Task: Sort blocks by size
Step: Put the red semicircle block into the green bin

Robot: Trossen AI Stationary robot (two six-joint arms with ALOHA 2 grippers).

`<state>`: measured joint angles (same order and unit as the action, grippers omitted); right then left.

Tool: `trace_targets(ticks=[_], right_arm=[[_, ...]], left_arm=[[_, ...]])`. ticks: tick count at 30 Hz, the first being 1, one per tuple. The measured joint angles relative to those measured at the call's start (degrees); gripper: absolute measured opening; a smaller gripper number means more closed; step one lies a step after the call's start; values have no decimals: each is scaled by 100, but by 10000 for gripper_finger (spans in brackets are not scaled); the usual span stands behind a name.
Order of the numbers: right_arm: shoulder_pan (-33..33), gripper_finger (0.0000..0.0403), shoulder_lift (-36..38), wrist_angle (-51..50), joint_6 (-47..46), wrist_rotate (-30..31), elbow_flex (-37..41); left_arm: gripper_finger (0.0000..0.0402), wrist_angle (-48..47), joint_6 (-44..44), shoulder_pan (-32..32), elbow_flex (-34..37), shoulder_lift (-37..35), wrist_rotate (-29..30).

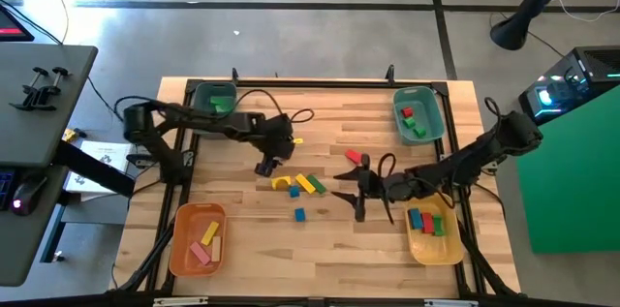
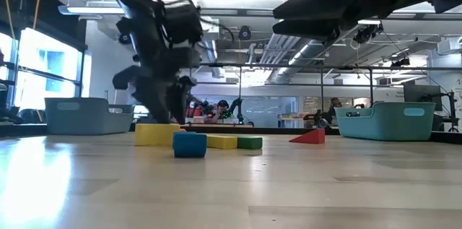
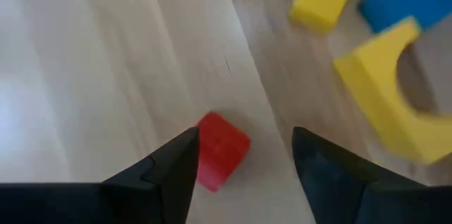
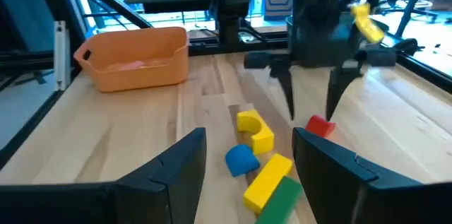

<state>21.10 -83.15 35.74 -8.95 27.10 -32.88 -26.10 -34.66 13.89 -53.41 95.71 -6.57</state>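
Note:
A small red cube [image 3: 220,150] lies on the wooden table between the fingers of my open left gripper [image 3: 244,136], close to one finger. That gripper [image 4: 311,114] points down over it, left of the table's middle [image 1: 266,167]. Beside it lie a yellow arch [image 1: 281,182], a yellow bar [image 1: 305,184], a green block [image 1: 318,187] and two blue blocks [image 1: 294,192] [image 1: 299,214]. A red wedge [image 1: 354,156] lies farther right. My right gripper [image 1: 358,196] hovers open right of the cluster, nearly level, holding nothing. My left gripper comes at the red cube [image 4: 320,125] from above, with one finger on each side of it. The cube rests flat on the table. Whether the nearer finger [image 3: 176,174] touches the cube, I cannot tell.
Four bins stand at the table's corners. A teal bin [image 1: 215,99] at the far left holds a green block. Another teal bin [image 1: 418,115] at the far right holds red and green blocks. An orange bin [image 1: 199,239] is at the near left, a yellow one [image 1: 433,231] at the near right.

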Motion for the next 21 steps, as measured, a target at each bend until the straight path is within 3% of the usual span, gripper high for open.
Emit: trace_targets(ticks=[9, 14, 18, 21], right_arm=[[-161, 206, 0, -167, 0, -68, 0], [-157, 206, 0, -260, -111, -78, 0], [-157, 206, 0, -309, -135, -78, 0], [-157, 206, 0, -314, -137, -78, 0]], left_arm=[[271, -189, -654, 84, -306, 384, 308], [275, -89, -545, 23, -306, 390, 283], [275, 130, -98, -155, -351, 388, -59], [275, 121, -124, -254, -485, 388, 127]])
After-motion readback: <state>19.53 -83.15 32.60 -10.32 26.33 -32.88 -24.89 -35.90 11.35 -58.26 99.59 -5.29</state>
